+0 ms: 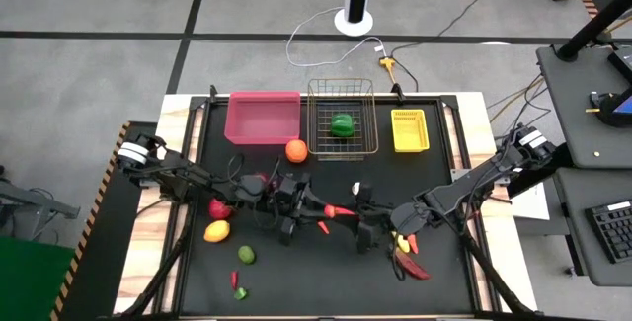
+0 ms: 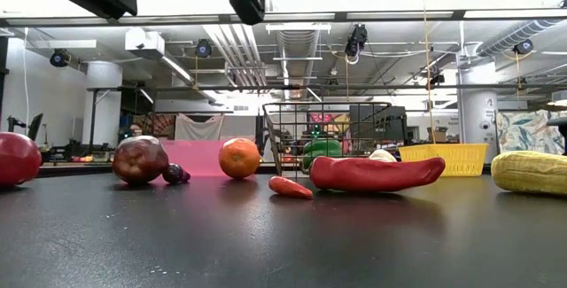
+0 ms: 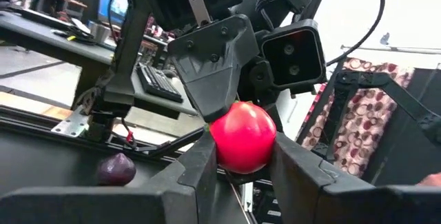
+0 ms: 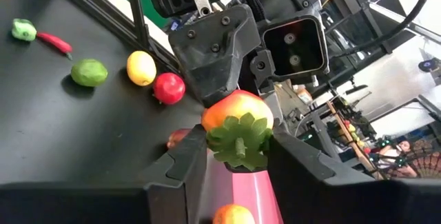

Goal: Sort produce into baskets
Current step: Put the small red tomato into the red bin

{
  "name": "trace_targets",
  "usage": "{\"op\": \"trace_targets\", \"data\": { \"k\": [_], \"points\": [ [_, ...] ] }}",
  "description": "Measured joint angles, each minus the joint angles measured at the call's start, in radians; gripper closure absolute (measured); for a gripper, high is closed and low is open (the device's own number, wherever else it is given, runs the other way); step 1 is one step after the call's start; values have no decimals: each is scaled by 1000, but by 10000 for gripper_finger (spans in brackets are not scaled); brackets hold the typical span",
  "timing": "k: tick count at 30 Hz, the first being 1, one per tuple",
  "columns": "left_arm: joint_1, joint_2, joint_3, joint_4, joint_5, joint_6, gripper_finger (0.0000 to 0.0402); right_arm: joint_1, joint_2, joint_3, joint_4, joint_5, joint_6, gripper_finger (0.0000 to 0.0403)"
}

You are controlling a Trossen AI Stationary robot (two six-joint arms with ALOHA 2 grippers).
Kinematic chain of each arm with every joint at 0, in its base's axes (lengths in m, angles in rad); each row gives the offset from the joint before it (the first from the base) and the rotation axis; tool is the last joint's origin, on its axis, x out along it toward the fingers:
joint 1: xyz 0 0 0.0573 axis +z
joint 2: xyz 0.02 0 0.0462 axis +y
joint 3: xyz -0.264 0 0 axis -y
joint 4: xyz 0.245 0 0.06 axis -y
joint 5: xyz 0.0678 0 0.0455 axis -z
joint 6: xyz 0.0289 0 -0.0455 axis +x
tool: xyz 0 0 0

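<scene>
Where left gripper (image 3: 242, 156) meets right gripper (image 4: 238, 148), tomato (image 4: 234, 112)

I find the mid-surface (image 1: 326, 281) congested: both end effectors meet over scattered chillies (image 1: 341, 210). An orange (image 1: 295, 150) sits just before the pink bin (image 1: 263, 118), partly blocking that approach. The lane to the yellow bin (image 1: 409, 130) is open, as is the near centre strip.
</scene>
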Motion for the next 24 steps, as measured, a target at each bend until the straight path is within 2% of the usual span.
{"op": "trace_targets", "data": {
  "k": [4,14,21,24],
  "points": [
    [0,0,0,0,-4,1,282,0,0,0,0,2,5,275],
    [1,-5,-1,-27,-10,8,198,0,-8,0,4,0,39,276],
    [1,-35,-1,-103,-3,37,183,0,-11,24,2,1,62,276],
    [1,-62,-1,-186,-2,47,182,0,-11,44,1,2,83,276]
  ]
}}
